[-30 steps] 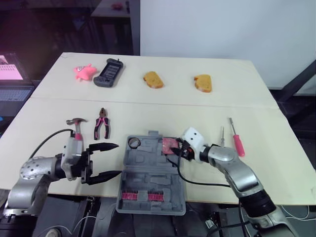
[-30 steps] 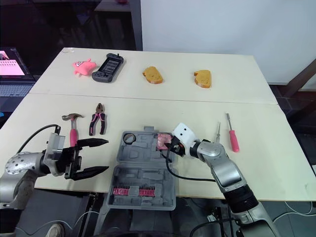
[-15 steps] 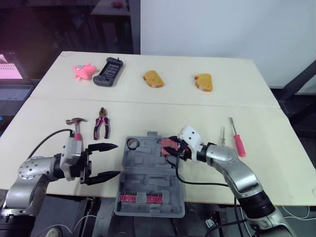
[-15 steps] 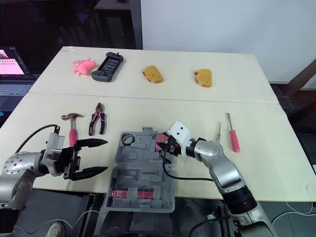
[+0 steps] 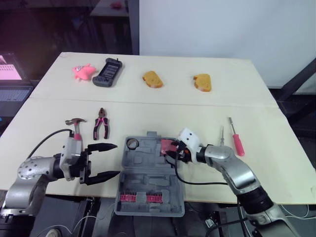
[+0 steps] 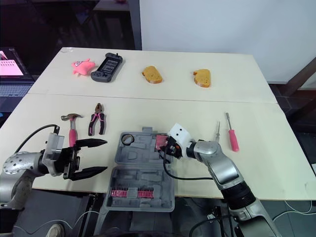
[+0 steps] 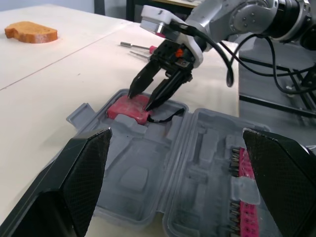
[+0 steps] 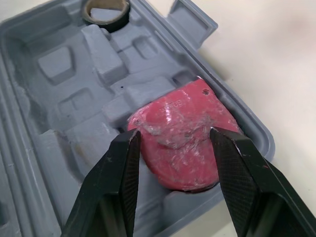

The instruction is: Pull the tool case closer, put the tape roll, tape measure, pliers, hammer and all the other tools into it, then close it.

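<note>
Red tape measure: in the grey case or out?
In. The red tape measure sits in a corner recess of the open grey plastic tool case.

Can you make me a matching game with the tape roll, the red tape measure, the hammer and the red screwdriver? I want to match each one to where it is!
Things:
1. tape roll
2. tape measure
3. hammer
4. red screwdriver

Places:
A. on the table, just left of the pliers
B. in the case, between the fingers of the right gripper
C. on the table, right of the case
D. in the case's far left corner

Pairs: 1-D, 2-B, 3-A, 4-C
</note>
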Robot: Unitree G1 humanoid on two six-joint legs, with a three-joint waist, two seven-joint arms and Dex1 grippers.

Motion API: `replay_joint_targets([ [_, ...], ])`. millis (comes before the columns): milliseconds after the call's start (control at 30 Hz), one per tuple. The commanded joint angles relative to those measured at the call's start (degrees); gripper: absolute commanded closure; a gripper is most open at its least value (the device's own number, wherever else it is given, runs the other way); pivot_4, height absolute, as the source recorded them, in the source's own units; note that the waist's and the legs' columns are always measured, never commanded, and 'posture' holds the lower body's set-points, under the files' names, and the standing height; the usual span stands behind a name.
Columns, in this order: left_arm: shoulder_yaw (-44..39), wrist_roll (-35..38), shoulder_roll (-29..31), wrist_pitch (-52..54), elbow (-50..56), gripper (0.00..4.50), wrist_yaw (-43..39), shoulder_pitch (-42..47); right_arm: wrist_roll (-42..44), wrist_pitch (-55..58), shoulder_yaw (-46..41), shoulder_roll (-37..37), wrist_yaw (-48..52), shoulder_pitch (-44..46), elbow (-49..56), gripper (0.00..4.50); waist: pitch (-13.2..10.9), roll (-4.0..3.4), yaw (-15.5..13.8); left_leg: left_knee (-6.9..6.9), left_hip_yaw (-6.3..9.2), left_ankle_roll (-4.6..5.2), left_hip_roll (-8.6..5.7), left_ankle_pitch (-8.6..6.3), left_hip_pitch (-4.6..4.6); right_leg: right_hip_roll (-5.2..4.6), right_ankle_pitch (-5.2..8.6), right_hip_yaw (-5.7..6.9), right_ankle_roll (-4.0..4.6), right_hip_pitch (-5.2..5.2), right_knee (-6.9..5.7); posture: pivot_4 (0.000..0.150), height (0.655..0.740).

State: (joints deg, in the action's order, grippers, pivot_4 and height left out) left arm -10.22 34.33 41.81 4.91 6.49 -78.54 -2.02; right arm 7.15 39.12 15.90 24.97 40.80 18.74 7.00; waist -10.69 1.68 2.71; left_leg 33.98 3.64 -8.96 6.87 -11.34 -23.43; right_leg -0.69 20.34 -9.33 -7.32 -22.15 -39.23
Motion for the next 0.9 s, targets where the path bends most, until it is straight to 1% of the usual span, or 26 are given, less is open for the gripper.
replay_joint_targets([
  [33,-1.56,0.61,0.66,-0.33,0.87,0.00,-0.15,-0.33,-0.62,5.61,0.72,0.03,-1.36,-1.16,-4.85,2.17,0.10,0.12,-0.02,0.00,0.00,0.00,0.00,0.00,0.01,0.00,-0.01,0.00,0.01,0.00,0.00,0.150,0.7395],
  [133,-1.62,0.74,0.75,-0.14,0.93,0.00,-0.17,-0.39,-0.39,5.73,1.13,-0.19,-1.15,-1.07,-4.41,2.17,0.19,0.21,0.00,0.00,0.00,0.00,0.00,0.00,0.01,0.00,-0.01,0.00,0.02,-0.01,0.00,0.150,0.7395],
  [267,-1.55,0.67,0.71,-0.16,0.52,0.00,-0.04,-0.03,-0.41,3.14,0.75,0.17,-0.85,-1.00,-2.28,2.17,0.19,0.21,0.00,-0.01,0.00,0.00,0.00,0.00,0.01,0.00,-0.01,0.00,0.02,-0.02,0.00,0.150,0.7395],
  [367,-1.95,0.94,0.46,0.10,0.16,0.00,0.63,0.18,3.09,-0.65,-3.39,-0.53,0.21,-0.57,4.16,2.17,0.16,0.16,-0.05,-0.02,0.00,0.00,0.00,0.00,-0.03,0.00,0.00,0.00,0.01,-0.06,0.01,0.150,0.7395],
  [433,-2.48,0.89,0.54,0.09,-0.21,0.00,1.11,0.08,5.01,-2.99,-6.29,-0.15,0.58,-0.38,8.92,2.17,0.05,0.02,-0.09,-0.05,0.00,0.00,0.00,0.00,-0.17,0.00,-0.01,0.00,0.01,-0.07,0.01,0.150,0.7395],
  [500,-3.30,0.79,0.98,-0.04,-0.57,0.00,1.25,-0.47,7.46,-2.70,-9.62,0.50,0.61,-0.16,12.95,2.17,-0.03,-0.12,-0.10,-0.05,0.00,0.00,0.00,0.00,-0.46,0.00,-0.02,0.00,-0.02,-0.25,0.00,0.150,0.7395],
  [533,-3.94,0.92,1.31,0.13,-0.65,0.00,1.23,-0.88,8.55,-2.75,-11.62,1.31,0.77,-0.06,14.99,2.17,-0.03,-0.12,-0.05,-0.06,0.00,0.00,0.00,0.00,-0.57,0.00,-0.03,0.00,-0.03,-0.37,0.00,0.150,0.7395],
  [633,-7.12,0.96,2.58,0.72,-1.39,0.00,1.96,-2.44,11.66,-4.99,-19.02,6.95,3.97,-2.10,20.67,2.17,-0.04,-0.13,-0.17,-0.10,0.00,0.00,0.00,0.00,-0.71,0.00,-0.09,0.01,-0.19,-0.48,0.01,0.150,0.7395],
  [733,-10.55,-1.33,4.14,-2.40,-5.10,0.00,2.28,-3.84,14.04,-7.48,-26.46,13.97,9.21,-8.86,21.69,2.17,-0.03,-0.11,-0.60,-0.23,0.01,0.05,0.00,-0.03,-0.78,-0.01,-0.02,0.11,-0.27,-0.49,0.10,0.150,0.7395],
  [833,-14.39,-2.35,5.65,-4.10,-10.31,0.00,3.67,-3.49,15.13,-10.07,-33.47,19.19,14.31,-17.79,19.06,1.36,-0.04,-0.13,-0.83,-0.31,-0.01,0.15,0.00,-0.09,-0.79,-0.02,0.02,0.11,-0.27,-0.50,0.18,0.150,0.7395],
  [867,-15.42,-2.59,6.14,-4.71,-12.01,0.00,3.78,-3.38,15.15,-11.34,-35.35,20.28,15.46,-20.45,17.64,0.99,-0.04,-0.13,-0.82,-0.29,-0.01,0.22,0.00,-0.13,-0.79,-0.02,0.02,0.11,-0.27,-0.49,0.19,0.150,0.7395],
  [900,-16.16,-2.83,6.75,-5.17,-13.66,0.00,3.49,-3.47,15.33,-12.45,-37.12,20.93,16.10,-22.56,16.32,0.37,-0.05,-0.11,-0.70,-0.25,-0.02,0.28,0.00,-0.16,-0.79,-0.02,0.03,0.11,-0.26,-0.48,0.19,0.150,0.7395],
])
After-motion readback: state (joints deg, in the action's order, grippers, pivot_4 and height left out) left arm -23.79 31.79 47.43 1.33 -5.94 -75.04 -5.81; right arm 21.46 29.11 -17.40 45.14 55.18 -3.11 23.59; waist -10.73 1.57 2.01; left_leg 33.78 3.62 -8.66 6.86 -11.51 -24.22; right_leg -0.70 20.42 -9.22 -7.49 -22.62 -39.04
